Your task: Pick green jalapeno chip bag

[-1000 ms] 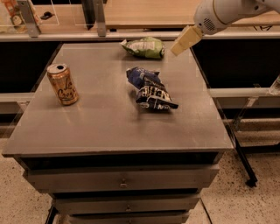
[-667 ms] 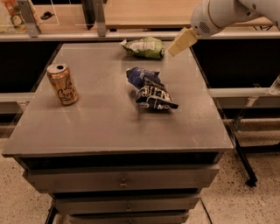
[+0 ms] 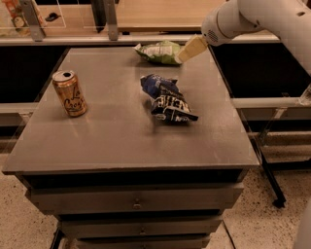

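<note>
Green jalapeno chip bag (image 3: 156, 52) lies at far edge of desk (image 3: 121, 146), tool (image 3: 184, 54) at its right end, opening cannot be told; blue bag (image 3: 167, 98) mid-desk, can (image 3: 70, 93) left.

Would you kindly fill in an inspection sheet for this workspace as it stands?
Surface: grey table top, items lying apart on it.
Job's things: green jalapeno chip bag lying at the far edge.
Clutter: dark blue bag mid-table; gold can upright, left side of view.
Grippers: gripper at the green bag's right end; contact unclear.
Cables: nothing seen.
Surroundings: drawers below the top, speckled floor, counter behind.
</note>
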Controlling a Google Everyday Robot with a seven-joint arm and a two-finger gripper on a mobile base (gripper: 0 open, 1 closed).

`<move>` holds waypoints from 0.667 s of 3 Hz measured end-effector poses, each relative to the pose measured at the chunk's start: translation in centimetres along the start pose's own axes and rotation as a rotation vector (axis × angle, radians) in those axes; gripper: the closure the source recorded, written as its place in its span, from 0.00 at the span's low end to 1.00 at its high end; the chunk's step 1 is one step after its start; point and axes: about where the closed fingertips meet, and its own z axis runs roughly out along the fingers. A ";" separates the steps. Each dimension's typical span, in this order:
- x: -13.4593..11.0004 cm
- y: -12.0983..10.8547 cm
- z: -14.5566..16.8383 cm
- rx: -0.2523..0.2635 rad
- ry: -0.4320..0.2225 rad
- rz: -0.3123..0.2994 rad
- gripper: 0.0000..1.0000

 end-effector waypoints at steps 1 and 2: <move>-0.5 -0.8 2.5 0.007 -0.004 0.045 0.00; -1.1 -0.6 4.9 -0.015 -0.015 0.073 0.00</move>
